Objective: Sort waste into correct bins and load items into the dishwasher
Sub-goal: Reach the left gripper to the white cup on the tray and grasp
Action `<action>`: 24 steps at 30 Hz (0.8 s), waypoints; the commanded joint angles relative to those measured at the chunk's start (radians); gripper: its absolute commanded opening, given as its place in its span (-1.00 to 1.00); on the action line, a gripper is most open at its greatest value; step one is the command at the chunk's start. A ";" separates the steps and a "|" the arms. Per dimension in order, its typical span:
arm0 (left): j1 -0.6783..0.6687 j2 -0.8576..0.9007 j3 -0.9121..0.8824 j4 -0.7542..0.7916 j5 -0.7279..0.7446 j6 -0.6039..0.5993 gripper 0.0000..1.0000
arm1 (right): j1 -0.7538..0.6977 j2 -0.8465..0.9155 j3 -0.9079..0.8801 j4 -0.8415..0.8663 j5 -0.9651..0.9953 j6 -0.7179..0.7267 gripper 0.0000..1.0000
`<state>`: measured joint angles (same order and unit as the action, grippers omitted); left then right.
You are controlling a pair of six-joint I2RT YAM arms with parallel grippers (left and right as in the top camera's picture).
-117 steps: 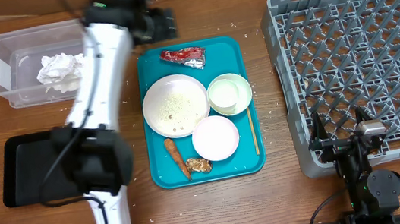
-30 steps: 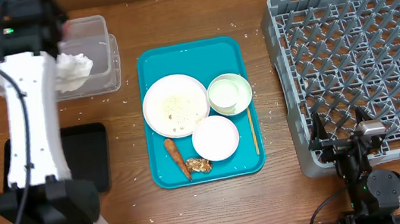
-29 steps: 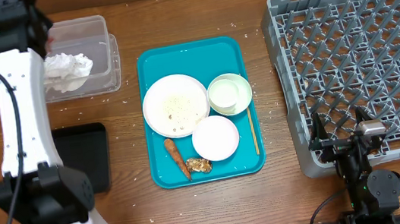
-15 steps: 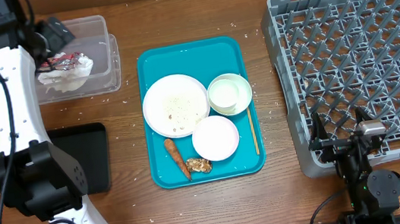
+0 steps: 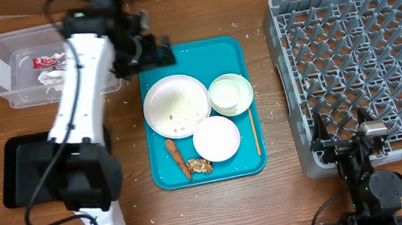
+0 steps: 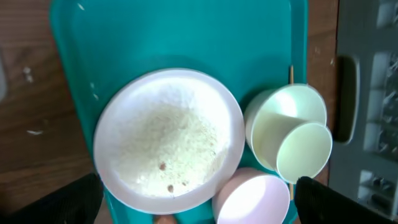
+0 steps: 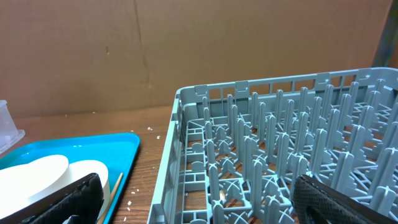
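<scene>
Left tool (image 5: 155, 50), jaws wide and empty, hovers at the far-left corner of the teal tray (image 5: 193, 176), beside the plate (image 5: 176, 105) scattered with rice (image 6: 168, 140). The wrapper (image 5: 49, 60) and napkins (image 5: 52, 75) lie in the clear tub (image 5: 2, 56). The right tool (image 5: 343, 141), also wide and empty, sits at the near edge of the rack (image 5: 363, 54).

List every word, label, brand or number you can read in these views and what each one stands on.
No text can be read in any view.
red-and-silver wrapper in the clear tub: any print is too small and blurred to read.
white plate, teal tray, grey dish rack: no markings visible.
</scene>
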<state>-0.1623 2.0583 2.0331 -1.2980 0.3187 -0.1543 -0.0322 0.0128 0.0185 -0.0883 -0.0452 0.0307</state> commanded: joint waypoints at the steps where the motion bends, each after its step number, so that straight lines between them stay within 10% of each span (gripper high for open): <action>1: -0.065 -0.013 -0.002 -0.023 -0.130 -0.055 1.00 | -0.001 -0.010 -0.011 0.008 -0.001 0.006 1.00; 16: -0.238 -0.010 -0.002 -0.011 -0.255 -0.156 0.79 | -0.001 -0.010 -0.011 0.008 -0.001 0.006 1.00; 24: -0.256 0.010 -0.019 -0.003 -0.093 -0.167 0.69 | -0.001 -0.010 -0.011 0.008 0.000 0.006 1.00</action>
<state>-0.4038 2.0583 2.0331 -1.3140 0.1715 -0.2989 -0.0322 0.0128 0.0185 -0.0883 -0.0452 0.0303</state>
